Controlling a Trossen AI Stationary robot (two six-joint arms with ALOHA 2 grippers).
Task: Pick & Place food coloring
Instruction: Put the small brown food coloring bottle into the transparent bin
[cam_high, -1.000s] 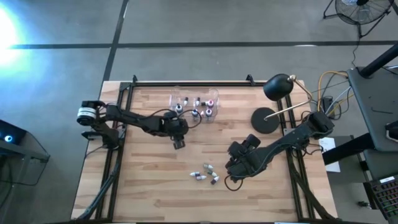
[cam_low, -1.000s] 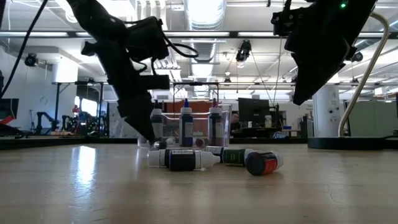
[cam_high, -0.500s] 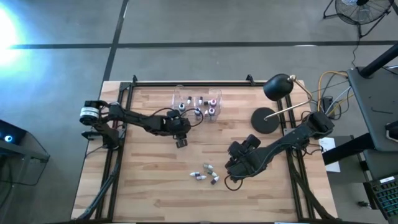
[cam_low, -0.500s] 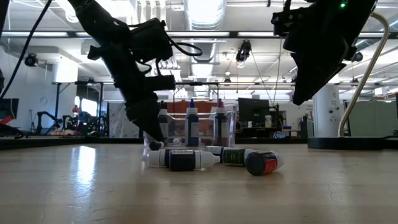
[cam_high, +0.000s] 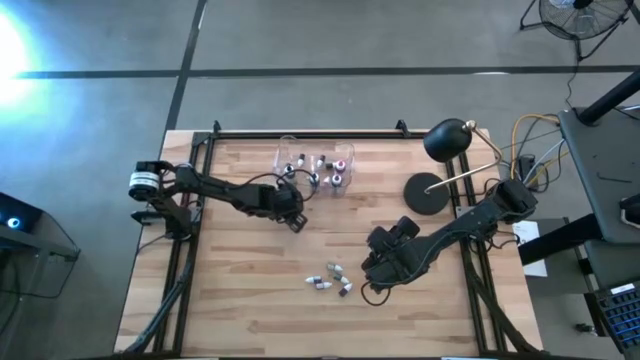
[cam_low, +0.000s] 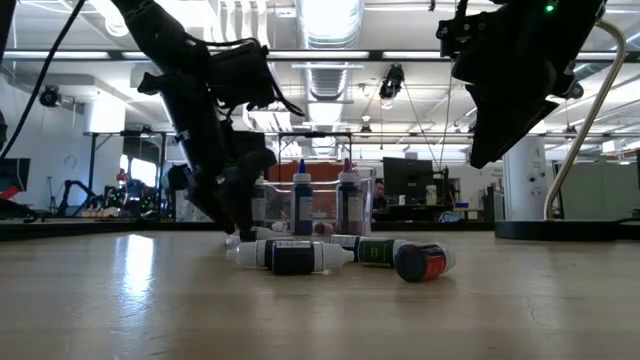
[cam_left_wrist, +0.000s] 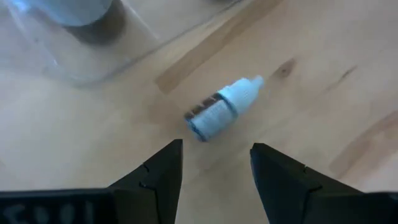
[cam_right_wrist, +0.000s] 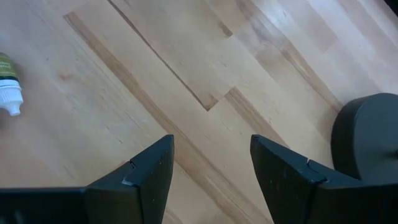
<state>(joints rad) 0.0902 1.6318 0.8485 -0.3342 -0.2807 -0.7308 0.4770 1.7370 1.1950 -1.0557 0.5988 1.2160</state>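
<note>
The counter (cam_high: 240, 290) is a pale wood-plank top edged by a dark frame. Toward twelve o'clock a clear box (cam_high: 312, 166) rests on it, with small bottles (cam_high: 337, 180) standing upright inside. Just at the box's seven o'clock corner one white-capped bottle (cam_left_wrist: 219, 108) lies on its side on the bare wood. Toward six o'clock a loose cluster of bottles (cam_high: 329, 280) lies flat. At two o'clock sits a black lamp's round base (cam_high: 428, 194).

The left claw (cam_high: 295, 221) has moved back toward the clear box (cam_high: 312, 168).
</note>
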